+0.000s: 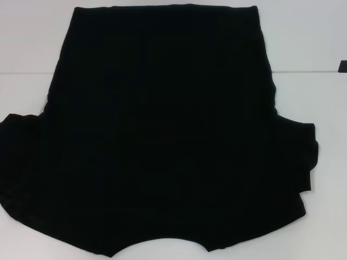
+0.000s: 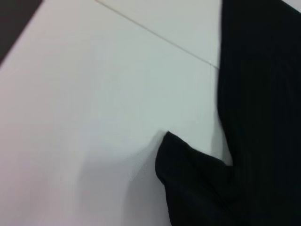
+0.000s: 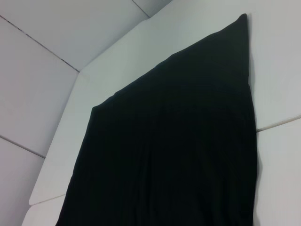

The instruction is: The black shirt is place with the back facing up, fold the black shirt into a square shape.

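Black shirt flat on white table

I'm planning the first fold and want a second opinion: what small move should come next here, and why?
Probably lay the sleeve the left claw already holds down outward and let it go. The shirt lies spread flat, plain side up, on the table, collar near the robot, both sleeves sticking out sideways, nothing folded yet. No claw shows in any view.
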